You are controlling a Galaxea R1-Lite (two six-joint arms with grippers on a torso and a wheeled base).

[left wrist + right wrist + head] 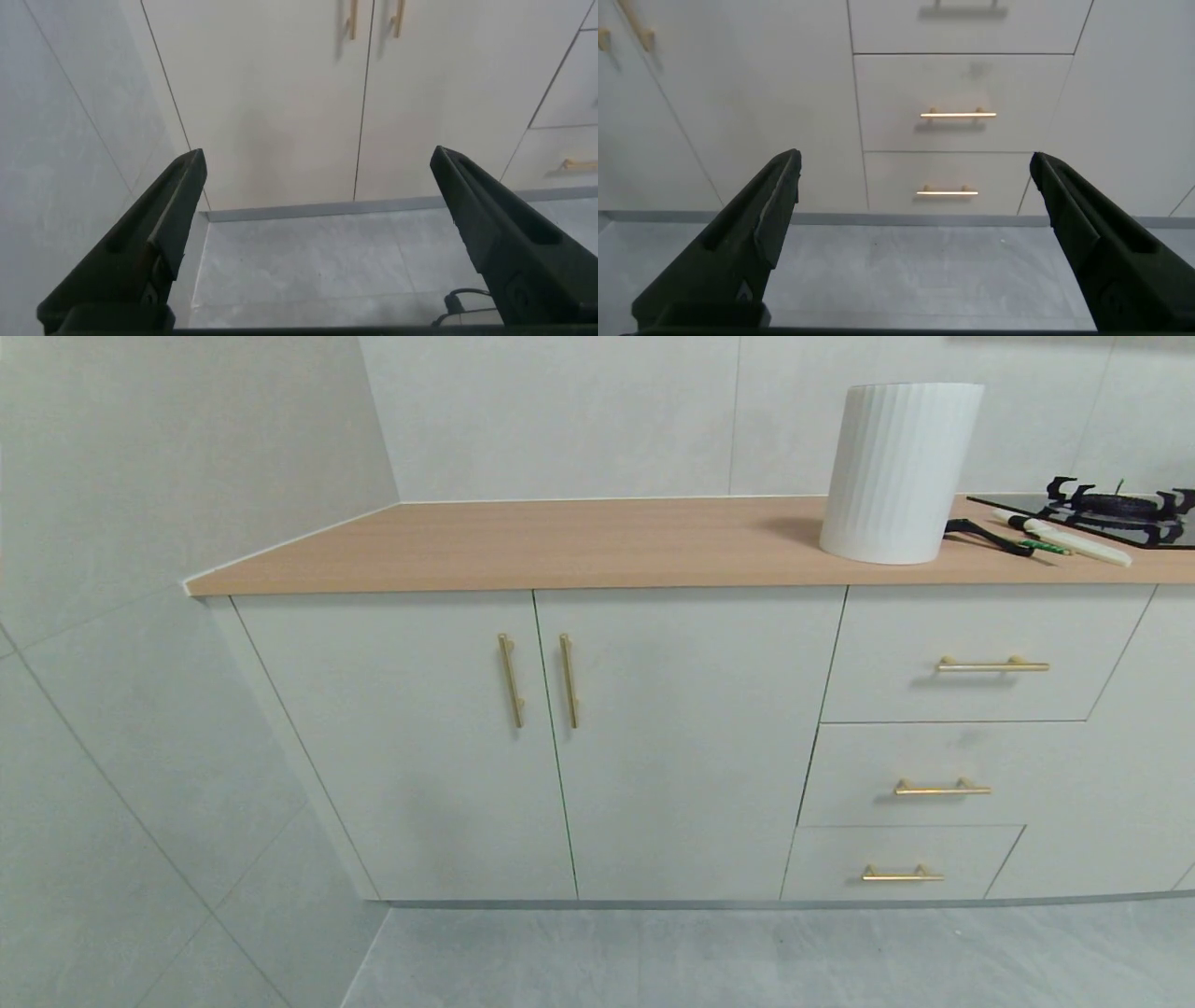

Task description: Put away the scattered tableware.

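1. The scattered tableware lies at the right end of the surface (560, 541). A slim, smooth white-handled utensil (1064, 537) rests slantwise, a black-handled utensil (980, 534) lies beside it, and a small green piece (1047, 548) sits between them. What kind of utensil each one is I cannot tell.
2. Just beside them stands a ribbed white holder (898, 471), an upright cylinder with a matte, fluted wall. The black handle runs up to its foot.
3. Just behind the utensils sits a black burner grate (1120, 506) with pronged arms, on a dark glossy hob (1162, 538). The far end of the white utensil lies over the edge of the hob.
4. Both pincers hang low before the cabinet fronts, well apart from the tableware up on the surface.
5. The left pincer (318, 157) has its black, wedge-shaped fingers spread wide with nothing between them. It faces the foot of the double doors (280, 93) and the grey floor (327, 261).
6. The right pincer (915, 160) is likewise splayed wide and empty. It faces the two lower drawers (962, 103).
7. The surface is flat with a pale wood grain. The cabinet fronts are matte and off-white. Slim brass-coloured bar handles (991, 665) lie level on the drawers and stand upright on the doors.
8. The wall (560, 411) behind is laid in large pale tiles.
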